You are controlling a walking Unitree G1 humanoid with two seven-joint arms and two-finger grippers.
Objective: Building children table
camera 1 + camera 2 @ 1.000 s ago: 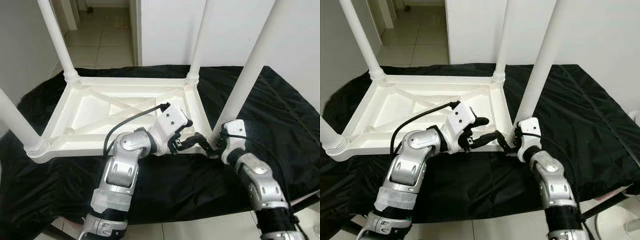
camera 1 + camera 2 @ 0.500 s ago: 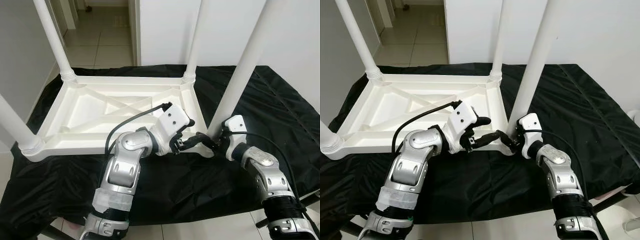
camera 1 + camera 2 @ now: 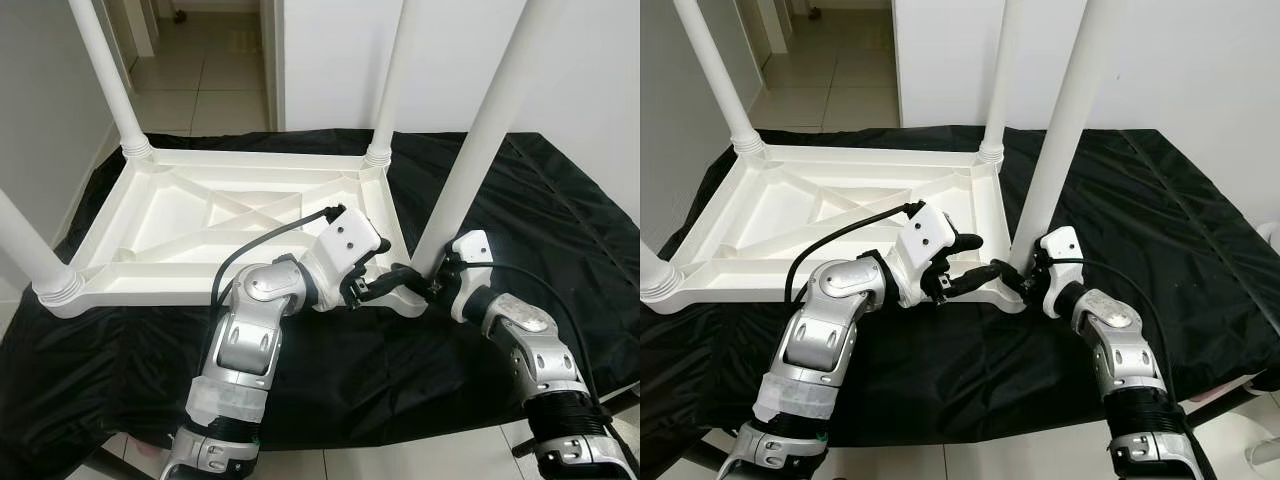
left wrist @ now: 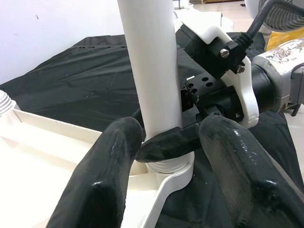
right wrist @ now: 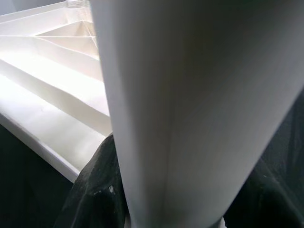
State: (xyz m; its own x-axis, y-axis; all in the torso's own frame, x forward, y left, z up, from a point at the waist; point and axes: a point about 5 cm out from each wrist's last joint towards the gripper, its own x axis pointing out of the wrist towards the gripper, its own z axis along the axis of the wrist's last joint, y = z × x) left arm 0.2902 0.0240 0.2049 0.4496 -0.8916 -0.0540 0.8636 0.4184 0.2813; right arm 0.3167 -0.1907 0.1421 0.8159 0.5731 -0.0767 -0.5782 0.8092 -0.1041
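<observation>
A white children's table (image 3: 200, 215) lies upside down on a black cloth, its legs pointing up. My right gripper (image 3: 427, 285) is shut on the near-right leg (image 3: 470, 150) just above its collar; in the right wrist view that leg (image 5: 190, 95) sits tight between the black fingers (image 5: 97, 190). My left gripper (image 3: 375, 288) is at the same corner from the other side, open. In the left wrist view its fingers (image 4: 114, 156) stand apart on either side of the leg (image 4: 152, 71) base, holding nothing.
The far-left leg (image 3: 105, 75), the far-right leg (image 3: 390, 80) and the near-left leg (image 3: 30, 250) stand upright at the other corners. The black cloth (image 3: 350, 370) covers the surface to its near edge. A white wall and a tiled corridor (image 3: 210, 70) lie behind.
The view has hardly changed. My right forearm has swung outward while its gripper stays on the leg's base. The left gripper has hardly moved.
</observation>
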